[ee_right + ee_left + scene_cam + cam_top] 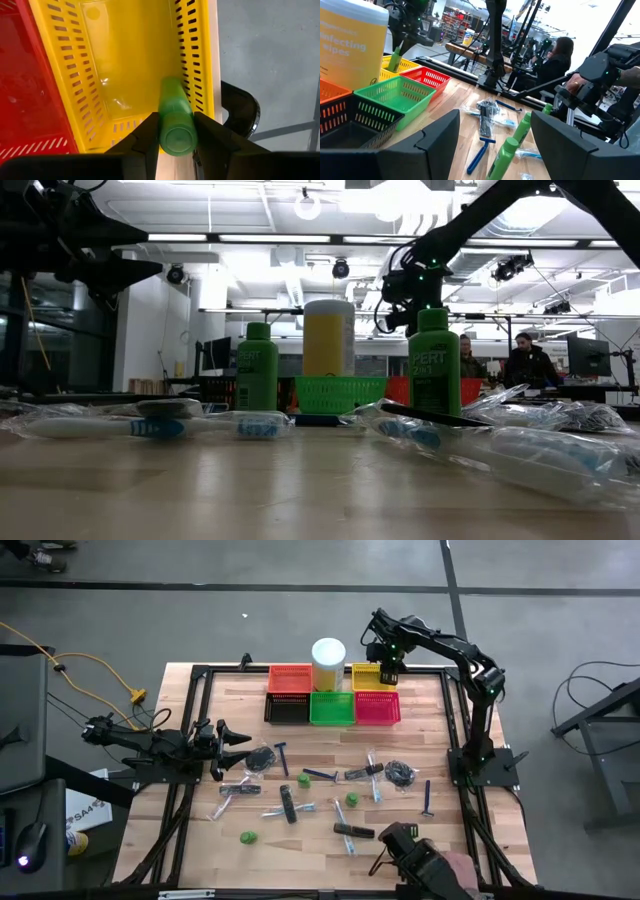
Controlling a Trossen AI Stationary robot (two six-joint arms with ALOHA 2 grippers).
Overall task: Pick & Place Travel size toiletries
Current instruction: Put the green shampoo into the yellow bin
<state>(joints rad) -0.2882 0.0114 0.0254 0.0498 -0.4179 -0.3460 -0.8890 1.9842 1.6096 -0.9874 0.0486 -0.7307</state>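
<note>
One green bottle [176,120] is pinched between the right gripper's [176,131] fingers [145,137], held over the yellow basket [125,65] at the far right of the basket cluster. In the high view the right gripper [388,668] hangs above that basket [368,676], next to the white cylinder [328,662]. The bottle's cap faces the wrist camera; its body points down into the basket but is not resting on the floor of it.

The left gripper [238,736] is parked at the left edge of the table [240,700], fingers [427,142] spread wide, nothing between them.

The remaining toiletries are scattered over the near half of the table: green bottles [247,837], blue razors [283,756], black sticks [288,805], wrapped toothbrushes [375,780] and dark coiled bundles [400,774]. Two green bottles [257,367] are seen standing upright in the low view, with wrapped toothbrushes [150,425] lying in front.

Orange [289,678], black [287,709], green [332,707] and red [377,706] baskets sit grouped at the far middle of the table. A second robot arm [420,858] and a hand [462,866] show at the near right edge. People [528,360] are seated in the room behind.
</note>
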